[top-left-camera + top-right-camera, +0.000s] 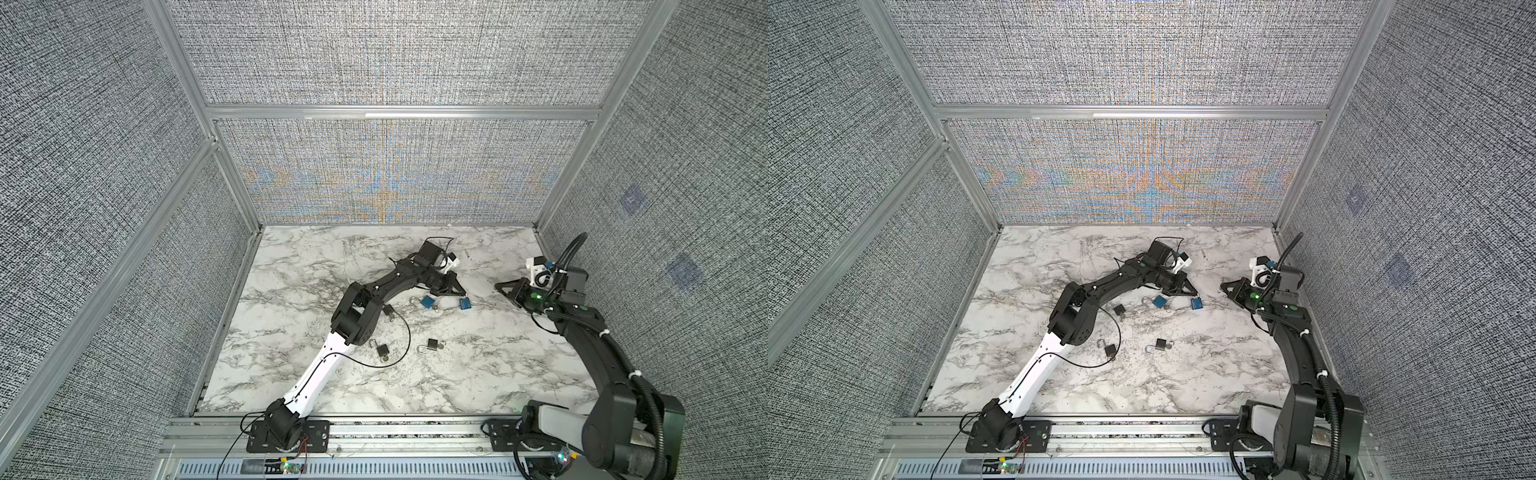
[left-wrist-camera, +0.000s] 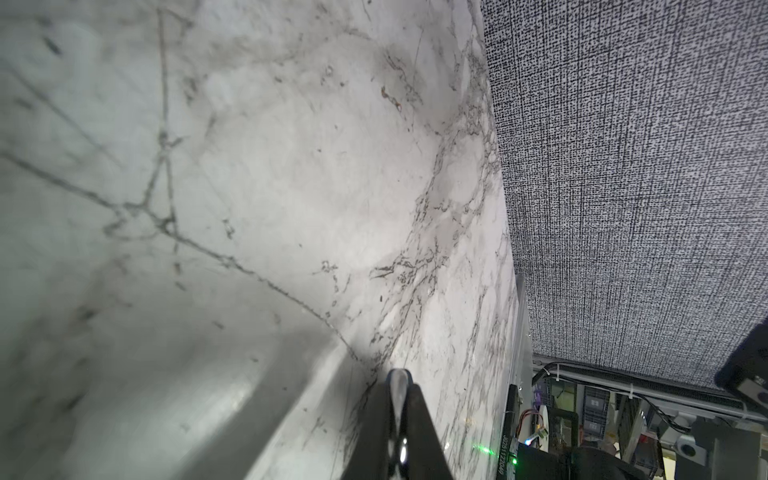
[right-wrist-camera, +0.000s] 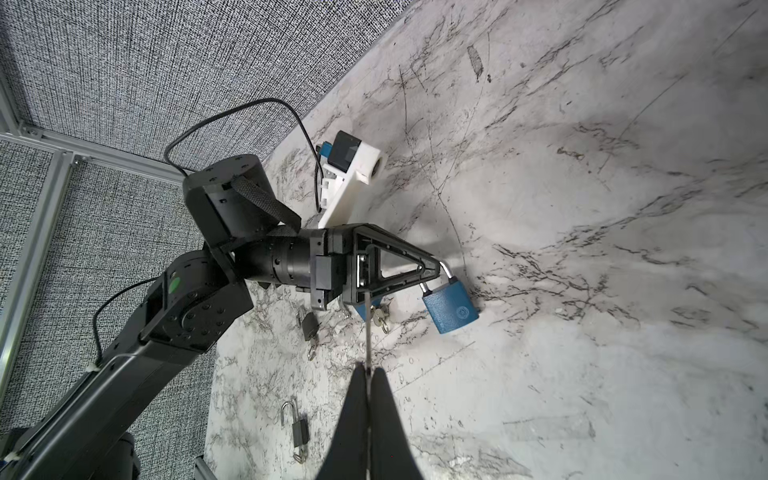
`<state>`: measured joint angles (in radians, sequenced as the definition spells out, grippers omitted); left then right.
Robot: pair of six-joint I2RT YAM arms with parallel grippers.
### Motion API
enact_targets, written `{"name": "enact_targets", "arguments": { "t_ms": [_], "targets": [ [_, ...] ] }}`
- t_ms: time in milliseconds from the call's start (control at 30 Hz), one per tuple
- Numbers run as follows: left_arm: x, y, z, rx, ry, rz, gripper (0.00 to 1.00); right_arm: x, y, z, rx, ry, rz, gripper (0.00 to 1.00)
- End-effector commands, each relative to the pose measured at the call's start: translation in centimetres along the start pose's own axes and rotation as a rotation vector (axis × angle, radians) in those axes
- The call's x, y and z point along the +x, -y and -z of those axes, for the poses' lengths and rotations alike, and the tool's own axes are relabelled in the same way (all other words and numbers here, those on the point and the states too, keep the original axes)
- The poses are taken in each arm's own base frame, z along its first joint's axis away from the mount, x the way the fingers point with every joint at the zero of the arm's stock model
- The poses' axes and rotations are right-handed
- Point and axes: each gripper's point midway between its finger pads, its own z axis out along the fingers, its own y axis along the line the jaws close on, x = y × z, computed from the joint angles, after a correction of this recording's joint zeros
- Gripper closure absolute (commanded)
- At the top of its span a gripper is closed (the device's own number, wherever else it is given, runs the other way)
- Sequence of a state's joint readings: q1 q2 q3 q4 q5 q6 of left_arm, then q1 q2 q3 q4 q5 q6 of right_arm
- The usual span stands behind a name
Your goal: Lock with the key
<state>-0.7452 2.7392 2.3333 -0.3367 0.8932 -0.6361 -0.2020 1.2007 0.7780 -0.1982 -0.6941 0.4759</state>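
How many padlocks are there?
5. Held blue padlock in the left gripper; second blue padlock beside it; three black padlocks nearer the front. Arms may hide more.

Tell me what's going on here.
The left gripper is pinching a blue padlock by its shackle, low over the marble table. The right gripper faces it from a short way off, shut on a thin strip, possibly a key seen edge-on. It has not reached the padlock. A second blue padlock and three black padlocks lie nearby.
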Motion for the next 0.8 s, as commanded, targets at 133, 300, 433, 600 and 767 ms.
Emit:
{"name": "enact_targets", "arguments": {
  "t_ms": [133,300,433,600,767],
  "targets": [
    [-1.8,0.7,0.7,0.035,0.054,-0.023,0.76,0.0,-0.1,0.1,-0.001,0.0,0.0,1.0],
    [-3.5,0.6,2.7,-0.008,0.117,-0.041,0.74,0.3,0.5,-0.1,0.026,-0.012,-0.004,1.0],
    [-4.4,0.8,4.6,-0.043,0.159,-0.066,0.73,0.7,1.1,-0.7,0.043,-0.038,-0.012,1.0],
    [-5.4,1.8,7.7,-0.094,0.216,-0.102,0.73,1.2,1.9,-1.7,0.085,-0.084,0.011,1.0],
    [-6.3,5.4,13.0,-0.131,0.342,-0.221,0.73,1.9,3.1,-3.3,0.146,-0.157,0.037,1.0]
  ]
}}
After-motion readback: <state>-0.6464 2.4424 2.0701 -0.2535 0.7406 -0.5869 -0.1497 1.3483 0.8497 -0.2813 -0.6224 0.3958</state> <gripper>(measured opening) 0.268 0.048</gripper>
